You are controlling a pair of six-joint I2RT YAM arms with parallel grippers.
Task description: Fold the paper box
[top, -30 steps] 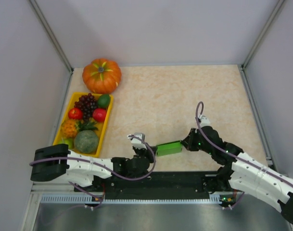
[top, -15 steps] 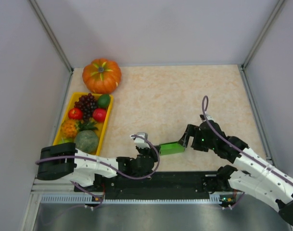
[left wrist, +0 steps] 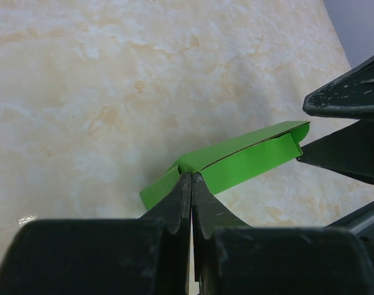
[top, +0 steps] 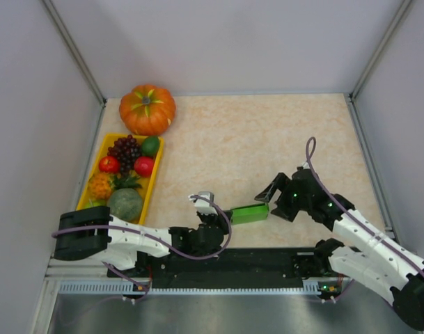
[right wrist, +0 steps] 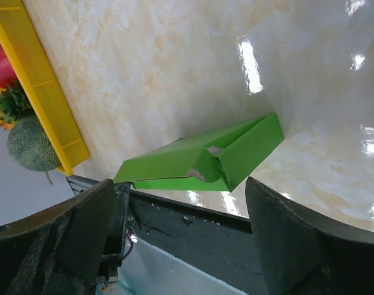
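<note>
Right gripper [top: 270, 200] had let go and drawn back, jaws spread, just right of the paper box [top: 250, 213]. Left gripper [top: 224, 217] pinched its left end; its long axis ran along the table [top: 267, 132]'s near edge.

Bare table [top: 267, 132] beyond the paper box [top: 250, 213]; tray [top: 151, 191] and pumpkin [top: 147, 109] block far left

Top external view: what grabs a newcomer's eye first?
The bright green paper box, low centre, is pinched at one end by the left fingers, with the right fingers open by its other end. Next come the orange pumpkin and fruit-filled yellow tray along the left side.
</note>
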